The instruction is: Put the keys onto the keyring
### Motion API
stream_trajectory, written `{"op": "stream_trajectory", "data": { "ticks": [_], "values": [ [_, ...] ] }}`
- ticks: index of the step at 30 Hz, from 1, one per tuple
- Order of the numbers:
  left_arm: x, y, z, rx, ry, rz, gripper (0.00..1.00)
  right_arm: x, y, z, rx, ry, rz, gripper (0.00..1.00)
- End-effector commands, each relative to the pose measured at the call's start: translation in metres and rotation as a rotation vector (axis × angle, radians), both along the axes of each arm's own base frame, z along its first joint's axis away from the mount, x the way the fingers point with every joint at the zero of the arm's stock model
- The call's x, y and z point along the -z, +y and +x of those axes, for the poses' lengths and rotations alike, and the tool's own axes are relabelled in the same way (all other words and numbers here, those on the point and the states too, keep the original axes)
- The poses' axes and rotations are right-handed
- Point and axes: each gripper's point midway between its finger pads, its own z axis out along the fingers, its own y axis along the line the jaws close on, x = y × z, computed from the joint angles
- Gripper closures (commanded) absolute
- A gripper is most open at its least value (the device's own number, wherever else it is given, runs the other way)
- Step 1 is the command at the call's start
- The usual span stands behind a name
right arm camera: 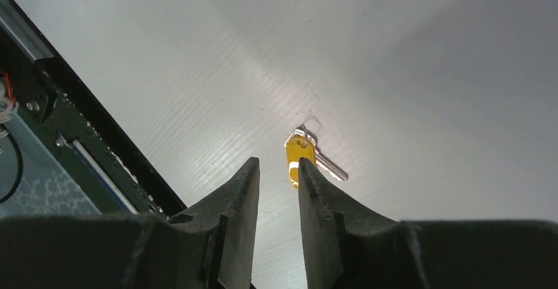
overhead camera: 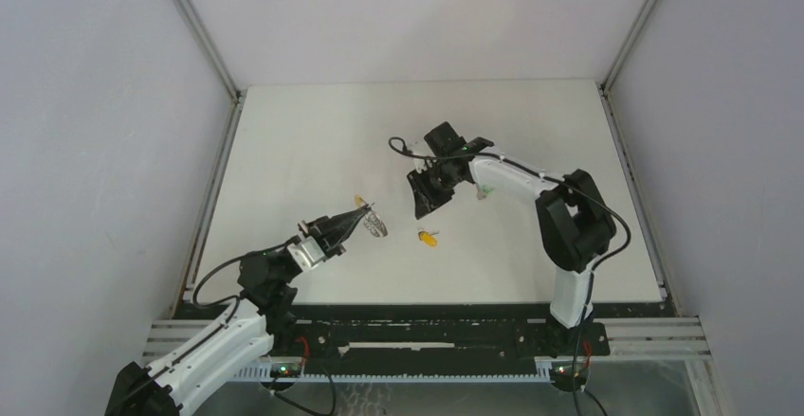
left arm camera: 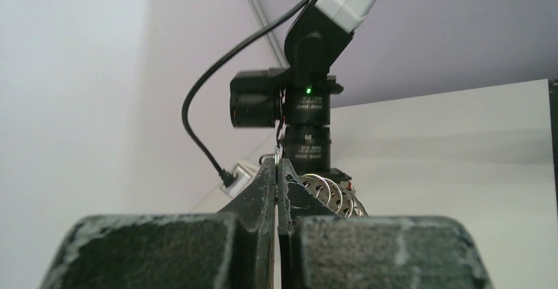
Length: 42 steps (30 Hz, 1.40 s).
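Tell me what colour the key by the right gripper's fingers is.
The key has a yellow-orange head; right wrist view.

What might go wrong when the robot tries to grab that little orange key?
The orange key lies flat on the table, lined up with the inner edge of one finger of the right tool rather than the middle of its gap, so a pinch might just push it away. The left tool grips the keyring only at its tips, so a bump while threading could twist it loose. The green key sits close to the right arm and could get knocked.
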Motion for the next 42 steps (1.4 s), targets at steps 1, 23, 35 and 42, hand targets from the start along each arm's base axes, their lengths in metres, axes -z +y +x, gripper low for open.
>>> {"op": "stream_trajectory", "data": {
  "ticks": [1, 23, 35, 42],
  "values": [
    [-0.003, 0.003, -0.001, -0.013, -0.036, -0.009, 1.0, 0.004, 0.005, -0.011, -0.001, 0.164, 0.005, 0.72],
    [-0.003, 0.002, -0.001, -0.012, -0.036, -0.003, 1.0, 0.051, 0.009, 0.003, -0.007, 0.286, -0.021, 0.75],
    [-0.003, 0.001, -0.001, -0.008, -0.036, -0.002, 1.0, 0.057, 0.009, -0.005, -0.029, 0.311, -0.016, 0.81],
    [-0.004, 0.001, -0.002, -0.005, -0.038, -0.002, 1.0, 0.047, 0.01, -0.007, -0.042, 0.298, 0.008, 0.84]
  ]
}}
